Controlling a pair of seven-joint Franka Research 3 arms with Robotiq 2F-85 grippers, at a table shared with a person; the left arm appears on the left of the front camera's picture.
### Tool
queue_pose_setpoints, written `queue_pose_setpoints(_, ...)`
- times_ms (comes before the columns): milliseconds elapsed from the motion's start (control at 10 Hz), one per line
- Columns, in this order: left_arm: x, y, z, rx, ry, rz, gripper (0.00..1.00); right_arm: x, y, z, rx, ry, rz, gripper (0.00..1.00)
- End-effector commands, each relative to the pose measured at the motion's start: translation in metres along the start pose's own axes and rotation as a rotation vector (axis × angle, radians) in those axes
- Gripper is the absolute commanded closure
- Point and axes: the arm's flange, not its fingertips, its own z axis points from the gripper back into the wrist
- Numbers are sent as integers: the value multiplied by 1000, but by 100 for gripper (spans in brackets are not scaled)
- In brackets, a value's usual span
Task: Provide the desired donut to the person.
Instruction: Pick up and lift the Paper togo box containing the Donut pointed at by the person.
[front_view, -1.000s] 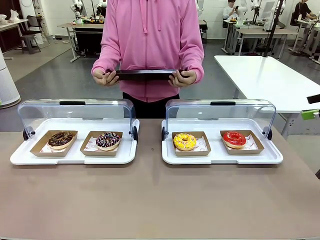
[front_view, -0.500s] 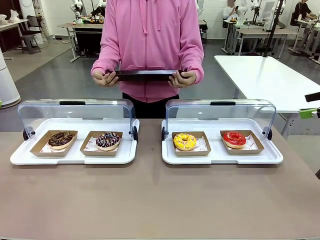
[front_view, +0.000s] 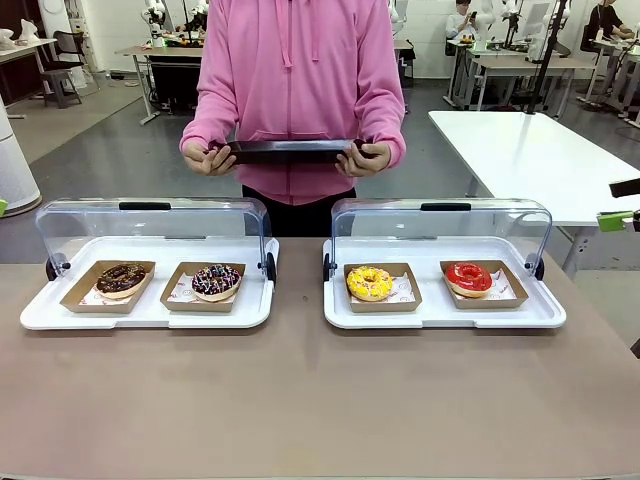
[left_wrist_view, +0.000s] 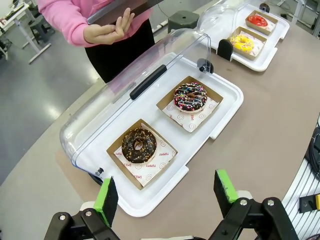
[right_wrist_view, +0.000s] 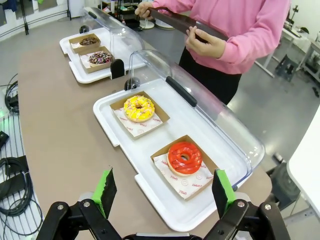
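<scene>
Both jaws wide open, empty, touching nothing

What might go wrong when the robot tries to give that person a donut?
The raised clear lid hangs close behind the red donut, so the reaching right end effector might bump it. The person grips the dark tray, pointing at nothing, so the wrong donut might get picked.

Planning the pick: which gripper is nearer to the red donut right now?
Right. The right gripper, open, faces the red donut, close ahead in its tray. The left gripper, open, is by the other tray, with the chocolate donuts; the red one lies far beyond.
</scene>
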Motion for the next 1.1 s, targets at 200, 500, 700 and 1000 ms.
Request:
queue_pose_setpoints(200, 1, 0, 0, 3, -6, 2, 0, 0, 0, 0, 0, 0, 0, 0)
queue_pose_setpoints(500, 1, 0, 0, 3, -6, 2, 0, 0, 0, 0, 0, 0, 0, 0)
queue_pose_setpoints(700, 1, 0, 0, 3, -6, 2, 0, 0, 0, 0, 0, 0, 0, 0)
queue_pose_setpoints(1000, 1, 0, 0, 3, -6, 2, 0, 0, 0, 0, 0, 0, 0, 0)
